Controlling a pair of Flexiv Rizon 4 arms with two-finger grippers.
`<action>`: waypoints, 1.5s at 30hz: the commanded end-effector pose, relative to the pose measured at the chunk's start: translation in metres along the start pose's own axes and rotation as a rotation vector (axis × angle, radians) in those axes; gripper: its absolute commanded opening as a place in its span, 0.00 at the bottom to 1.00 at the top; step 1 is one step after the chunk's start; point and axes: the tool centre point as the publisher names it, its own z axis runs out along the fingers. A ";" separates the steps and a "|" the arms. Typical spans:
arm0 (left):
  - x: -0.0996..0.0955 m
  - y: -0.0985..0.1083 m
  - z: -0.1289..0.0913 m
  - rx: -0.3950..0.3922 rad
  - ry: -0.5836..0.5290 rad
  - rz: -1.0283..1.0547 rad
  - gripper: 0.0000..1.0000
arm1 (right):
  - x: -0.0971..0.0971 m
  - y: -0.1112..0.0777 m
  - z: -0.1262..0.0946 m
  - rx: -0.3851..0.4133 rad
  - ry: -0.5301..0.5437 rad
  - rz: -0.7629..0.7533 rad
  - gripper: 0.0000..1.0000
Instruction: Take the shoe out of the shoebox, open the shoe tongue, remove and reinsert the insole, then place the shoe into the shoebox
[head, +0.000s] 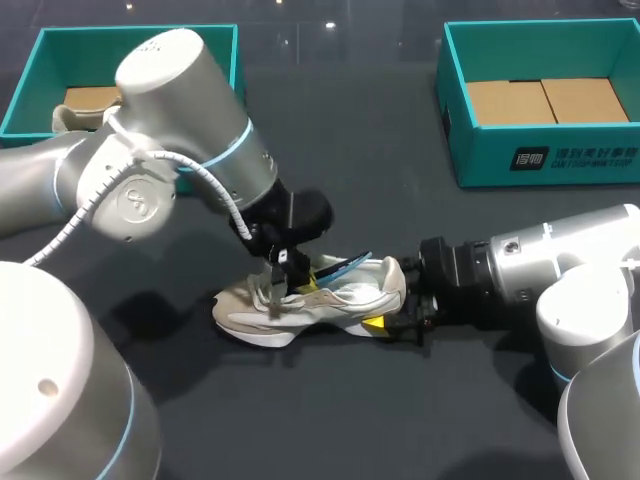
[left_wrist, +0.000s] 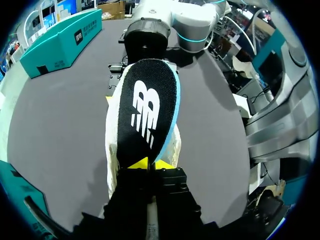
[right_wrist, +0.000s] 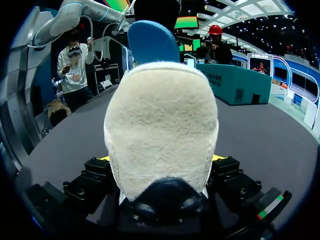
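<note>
At mid-table the shoe (head: 340, 295) is clamped at the heel by the right gripper (head: 395, 318), and the half-out insole (left_wrist: 147, 100) is pinched by the left gripper (left_wrist: 149, 164); the insole step seems in hand, and a straight slide along the shoe is called for next.

Cream shoe (head: 335, 296); black insole (left_wrist: 148, 107), blue edge; teal shoebox (head: 480, 155).

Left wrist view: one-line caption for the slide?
Left gripper shut on the end of the black insole, held over the cream shoe.

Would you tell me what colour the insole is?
The insole is black with a white mark and light blue edge, clearest in the left wrist view.
</note>
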 end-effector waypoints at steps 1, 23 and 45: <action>0.004 0.001 -0.008 0.059 -0.010 0.003 0.00 | -0.001 0.000 0.001 0.005 0.000 0.001 0.00; -0.014 -0.039 -0.006 0.048 -0.076 -0.009 0.00 | -0.001 0.000 0.001 0.005 0.000 0.001 0.00; 0.024 -0.061 -0.004 0.104 -0.361 0.006 0.84 | -0.001 0.000 0.001 0.005 0.000 0.001 0.00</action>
